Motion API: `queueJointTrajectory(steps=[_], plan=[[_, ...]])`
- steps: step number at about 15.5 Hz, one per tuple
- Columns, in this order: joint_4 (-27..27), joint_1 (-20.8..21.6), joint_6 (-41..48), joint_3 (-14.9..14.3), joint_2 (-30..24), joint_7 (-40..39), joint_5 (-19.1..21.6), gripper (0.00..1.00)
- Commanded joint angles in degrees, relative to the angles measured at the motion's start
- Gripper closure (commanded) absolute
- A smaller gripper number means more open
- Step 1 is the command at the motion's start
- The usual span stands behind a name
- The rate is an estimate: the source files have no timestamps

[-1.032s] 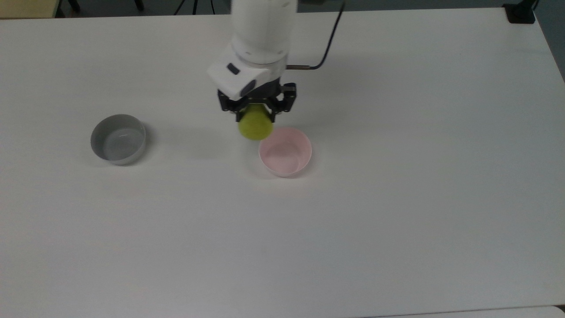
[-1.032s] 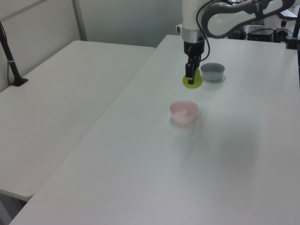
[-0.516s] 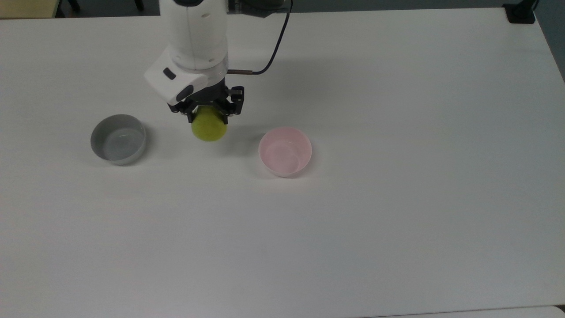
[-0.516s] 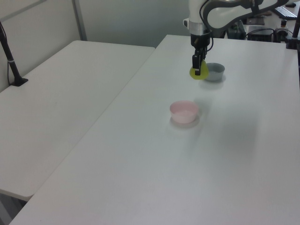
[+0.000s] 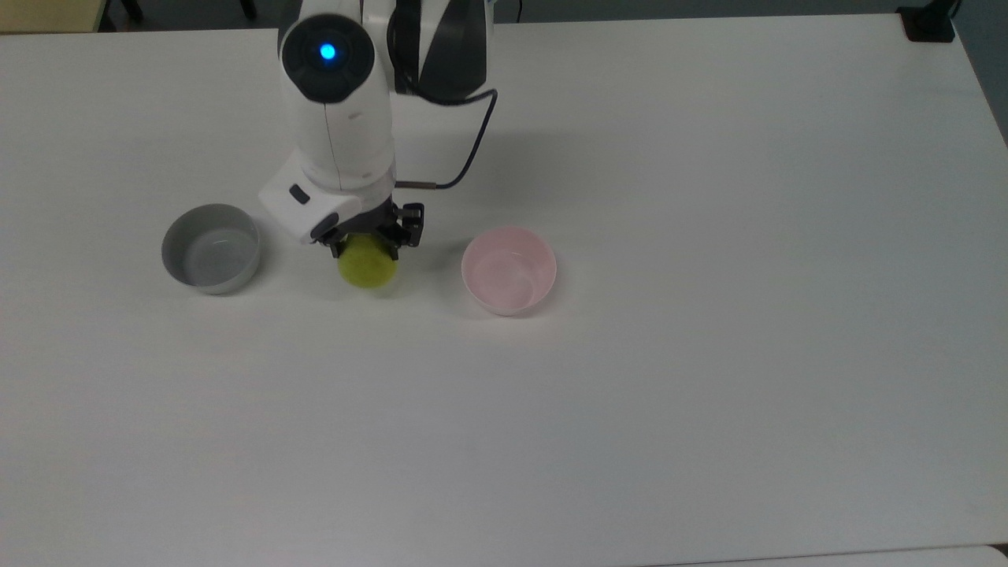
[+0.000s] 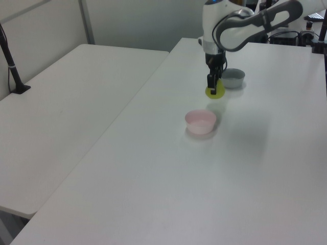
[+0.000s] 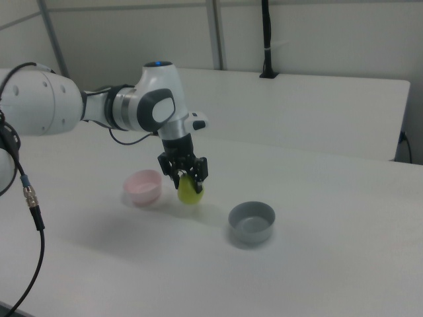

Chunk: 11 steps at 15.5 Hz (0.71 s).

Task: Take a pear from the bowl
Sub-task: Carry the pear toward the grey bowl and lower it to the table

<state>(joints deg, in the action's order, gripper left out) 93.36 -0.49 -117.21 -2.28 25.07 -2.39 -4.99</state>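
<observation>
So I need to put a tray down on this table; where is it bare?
Bare table lies on the top view's right of the pink bowl and below both bowls. Crowded: the gripper holds the pear between it and the grey bowl.

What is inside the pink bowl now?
Nothing: the pink bowl is empty. The pear hangs in the gripper beside it.

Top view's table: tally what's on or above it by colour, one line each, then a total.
Pink bowl: 1
Grey bowl: 1
Yellow-green pear, held in the gripper: 1
Total: 3
</observation>
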Motion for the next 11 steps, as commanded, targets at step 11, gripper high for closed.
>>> queueJointTrajectory(steps=[11], plan=[[0.2, 0.1, -1.3, -0.1, -0.5, 0.0, -0.5, 0.00]])
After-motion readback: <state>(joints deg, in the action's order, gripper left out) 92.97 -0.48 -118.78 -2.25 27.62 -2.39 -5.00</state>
